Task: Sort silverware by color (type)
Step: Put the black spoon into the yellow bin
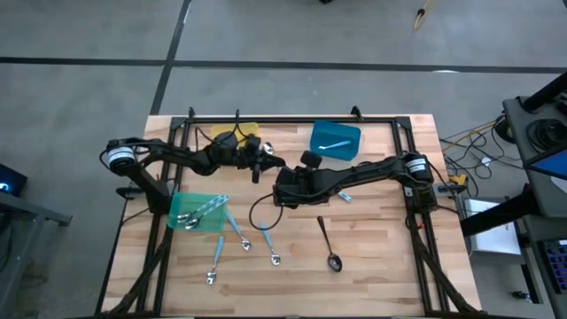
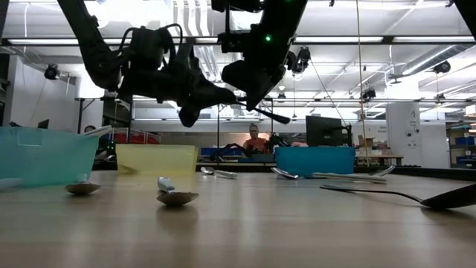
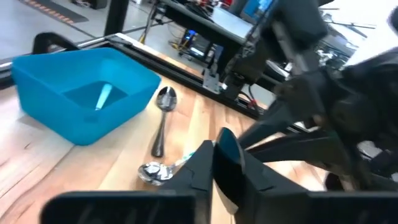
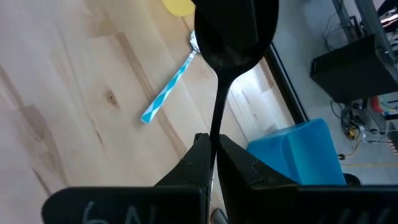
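The right gripper [image 4: 216, 152] is clamped on a black spoon [image 4: 235, 31], held above mid-table. The left gripper [image 3: 217, 165], fingers closing on the spoon's bowl, is at its ten o'clock, near the yellow bin [image 1: 232, 132]. Other silverware [image 1: 244, 241] lies toward six o'clock.

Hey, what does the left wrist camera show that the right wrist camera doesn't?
Only the left wrist view looks inside the blue bin, where one light blue utensil lies, and shows a silver spoon on the table beside that bin. Only the right wrist view shows the right gripper shut on the handle of a black spoon, plus an edge of the yellow bin. Both show the blue bin and the wooden table.
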Motion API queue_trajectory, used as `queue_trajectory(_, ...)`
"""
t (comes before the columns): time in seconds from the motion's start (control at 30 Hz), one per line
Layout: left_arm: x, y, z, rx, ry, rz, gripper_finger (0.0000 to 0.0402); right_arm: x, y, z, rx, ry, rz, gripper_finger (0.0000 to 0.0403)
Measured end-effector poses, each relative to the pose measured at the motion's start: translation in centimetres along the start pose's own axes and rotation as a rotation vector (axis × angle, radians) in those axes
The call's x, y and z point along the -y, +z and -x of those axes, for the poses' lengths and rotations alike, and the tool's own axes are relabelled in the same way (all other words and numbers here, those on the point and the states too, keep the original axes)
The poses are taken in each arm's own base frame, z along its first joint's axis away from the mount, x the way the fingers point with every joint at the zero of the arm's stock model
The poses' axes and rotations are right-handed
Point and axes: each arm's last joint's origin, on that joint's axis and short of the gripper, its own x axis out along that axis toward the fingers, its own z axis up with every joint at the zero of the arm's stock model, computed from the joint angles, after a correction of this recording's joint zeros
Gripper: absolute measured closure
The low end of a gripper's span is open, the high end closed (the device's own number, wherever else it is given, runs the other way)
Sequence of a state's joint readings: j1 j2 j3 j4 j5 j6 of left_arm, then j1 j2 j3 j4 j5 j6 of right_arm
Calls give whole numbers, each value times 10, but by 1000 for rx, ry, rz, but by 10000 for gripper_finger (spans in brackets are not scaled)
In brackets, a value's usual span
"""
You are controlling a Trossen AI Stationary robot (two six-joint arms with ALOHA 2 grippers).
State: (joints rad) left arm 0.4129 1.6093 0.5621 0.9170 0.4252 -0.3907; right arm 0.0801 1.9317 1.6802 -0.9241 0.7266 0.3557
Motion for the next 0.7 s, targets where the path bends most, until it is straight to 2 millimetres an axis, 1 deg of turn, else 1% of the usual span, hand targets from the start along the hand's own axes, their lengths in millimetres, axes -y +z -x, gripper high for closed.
queue_trajectory(0.2, 2, -2, -1, 15, 43, 22, 400, 0, 0, 0, 0, -3, -7, 392)
queue_trajectory(0.3, 1, -2, 1, 16, 47, 31, 400, 1, 0, 1, 3, -3, -26, 384)
queue_trajectory(0.4, 0, 2, 3, 29, 42, 47, 401, 4, 1, 4, 9, -1, -40, 363)
queue_trajectory(0.6, 4, 8, 6, 62, 15, 49, 401, 12, 3, 10, 25, -3, -81, 299)
queue_trajectory(0.7, 3, 12, 10, 80, 23, 42, 401, 17, 7, 15, 52, 0, -108, 273)
